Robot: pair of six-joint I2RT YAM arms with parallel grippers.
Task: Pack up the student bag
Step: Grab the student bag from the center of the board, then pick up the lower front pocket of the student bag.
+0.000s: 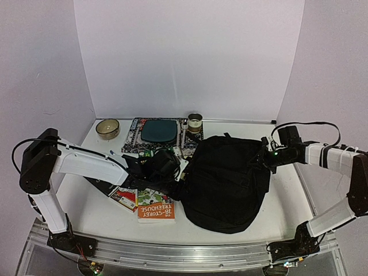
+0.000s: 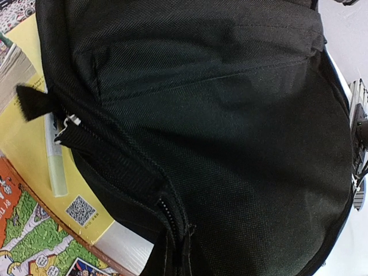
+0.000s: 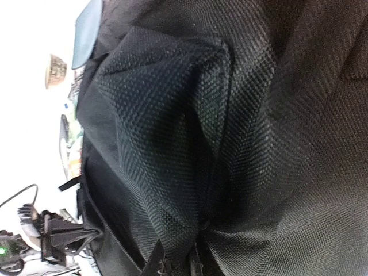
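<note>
Black woven fabric meets our left hand (image 1: 167, 165), clenched at the left edge of the student bag (image 1: 227, 181). Our right hand (image 1: 267, 157) sits at its right edge, and we cannot tell its grip. Slumped and zippered, the bag lies mid-worktop (image 1: 284, 201), with bare white to its right.

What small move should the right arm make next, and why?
Probably pinch the student bag fabric with the right tool and lift slightly: the tool sits at the bag's edge, fabric fills its camera, and the orange book lies outside, unpacked.
</note>
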